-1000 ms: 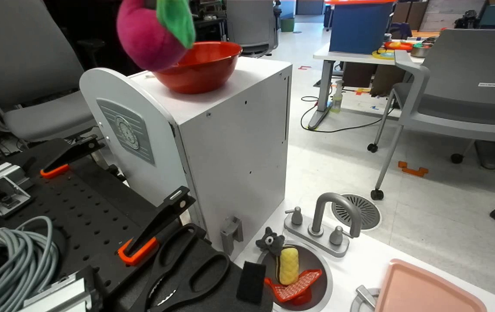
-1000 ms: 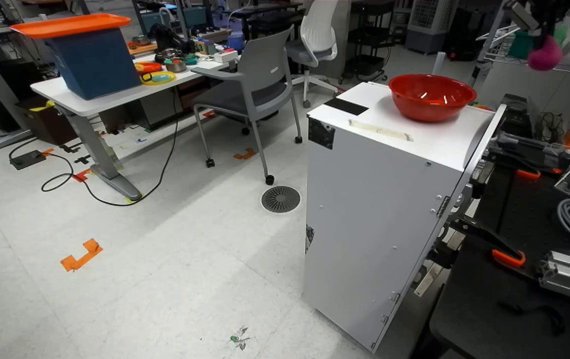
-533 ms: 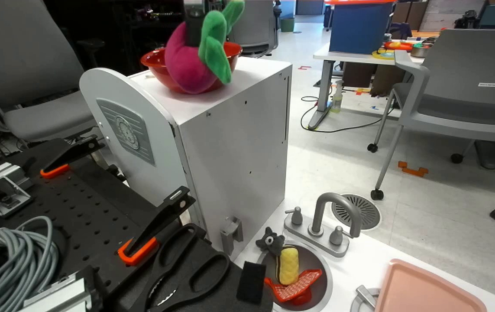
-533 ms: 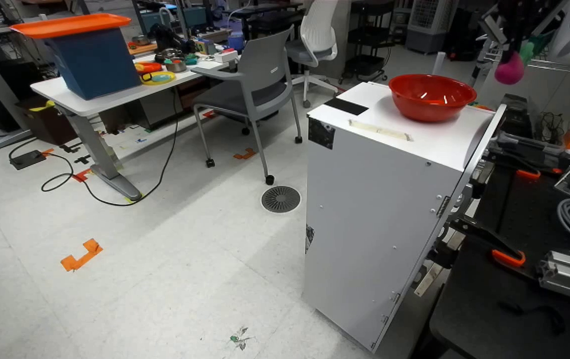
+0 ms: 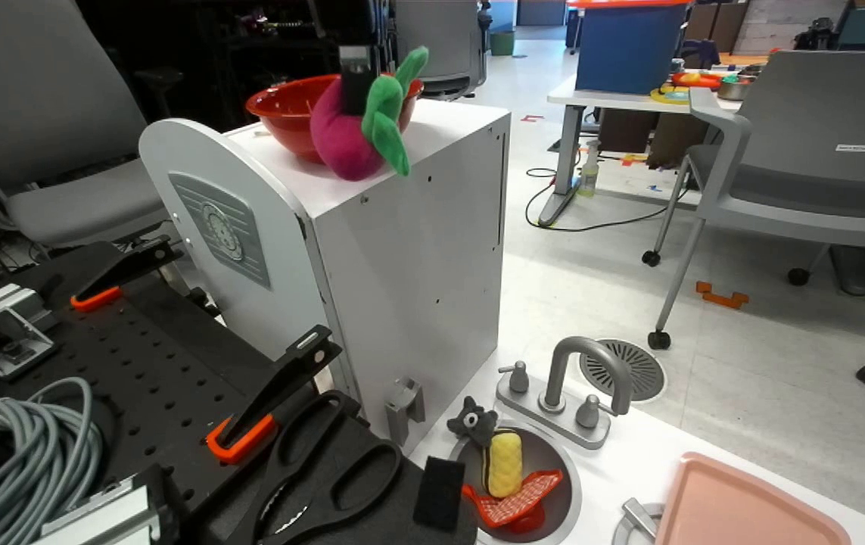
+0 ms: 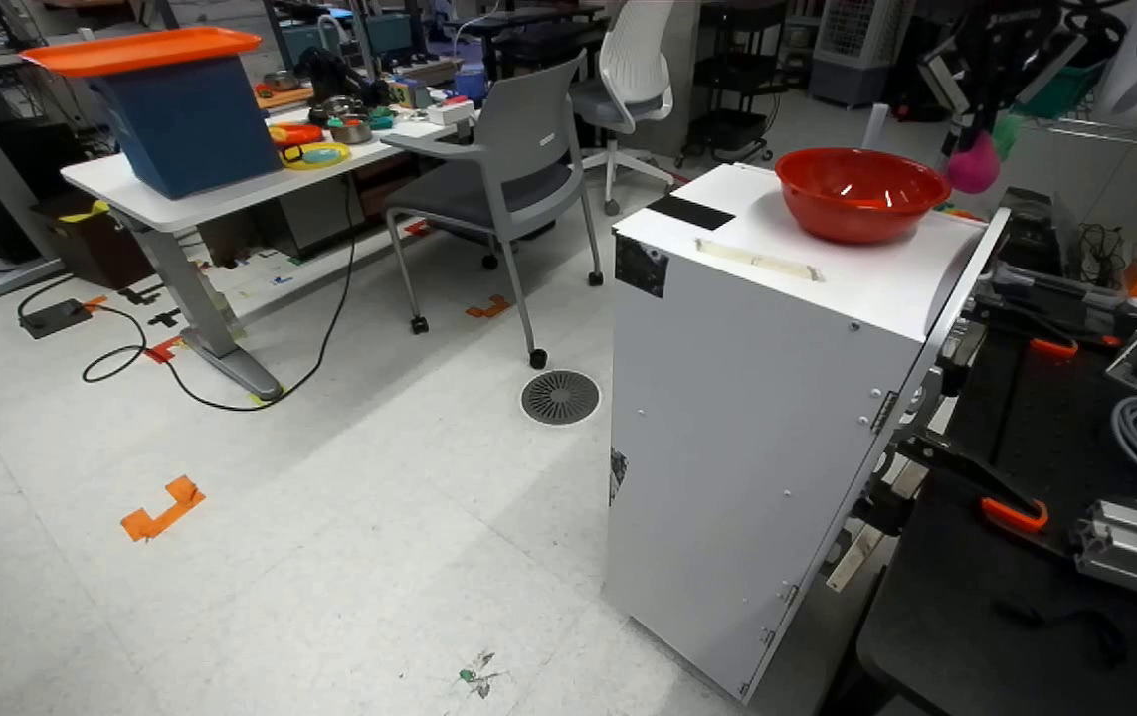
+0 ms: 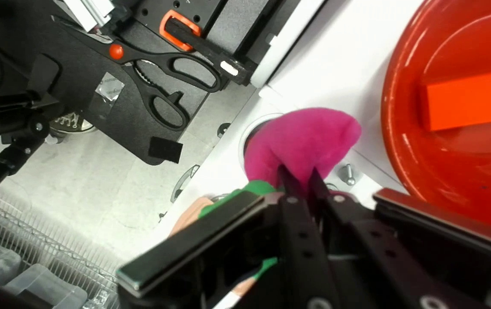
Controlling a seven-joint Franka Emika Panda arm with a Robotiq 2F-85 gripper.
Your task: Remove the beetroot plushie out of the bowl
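The beetroot plushie is a magenta ball with green leaves, seen in both exterior views (image 5: pixel 345 147) (image 6: pixel 974 164) and in the wrist view (image 7: pixel 309 133). My gripper (image 7: pixel 301 176) is shut on its magenta body; the fingers pinch the fabric, and the gripper also shows in an exterior view (image 5: pixel 358 87). The plushie hangs outside the red bowl (image 5: pixel 284 125), beside its rim and apart from it in the wrist view (image 7: pixel 393 128). The bowl (image 6: pixel 856 217) stands upright on the white cabinet (image 5: pixel 417 242). An orange block (image 7: pixel 473 101) lies inside the bowl.
A toy sink (image 5: pixel 572 499) with several toys and a grey faucet (image 5: pixel 587 363) stands beside the cabinet's foot. A pink tray (image 5: pixel 750 507) is at its right. Scissors (image 5: pixel 311 484) and an orange-handled clamp (image 5: pixel 243 439) lie on the black table. The cabinet's curved front panel (image 5: pixel 231 219) rises above its top.
In an exterior view my gripper and the plushie have moved right and down, from above the bowl's left side to in front of it. In an exterior view they moved left and down, closer to the bowl.
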